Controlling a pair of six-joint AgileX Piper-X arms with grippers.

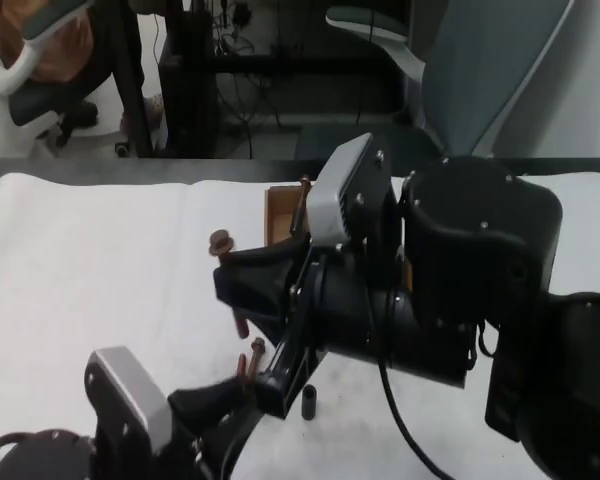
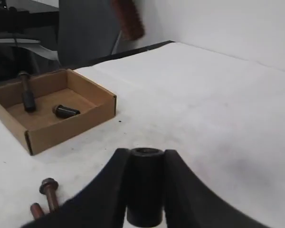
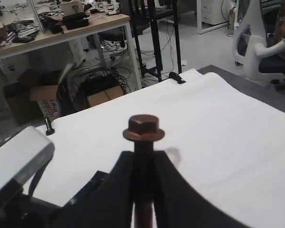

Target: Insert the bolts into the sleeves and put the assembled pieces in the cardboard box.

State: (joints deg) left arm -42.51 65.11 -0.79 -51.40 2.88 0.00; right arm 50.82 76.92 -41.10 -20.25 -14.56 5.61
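Note:
My left gripper (image 2: 145,159) is shut on an upright black sleeve (image 2: 145,190), low over the white cloth. My right gripper (image 3: 143,161) is shut on a copper bolt (image 3: 143,129), head up, held above the cloth. In the high view that bolt (image 1: 221,242) sticks out of the right gripper (image 1: 236,292) at centre, with the left gripper (image 1: 238,395) just below it. The cardboard box (image 2: 71,124) holds a bolt in a sleeve (image 2: 26,93) and another dark piece (image 2: 65,111). Two loose bolts (image 2: 48,191) lie beside the left gripper.
A loose black sleeve (image 1: 310,401) lies on the cloth under the right arm. The right arm's bulk hides most of the box (image 1: 278,212). The cloth's far edge meets a dark bench rim, with chairs and desks beyond it.

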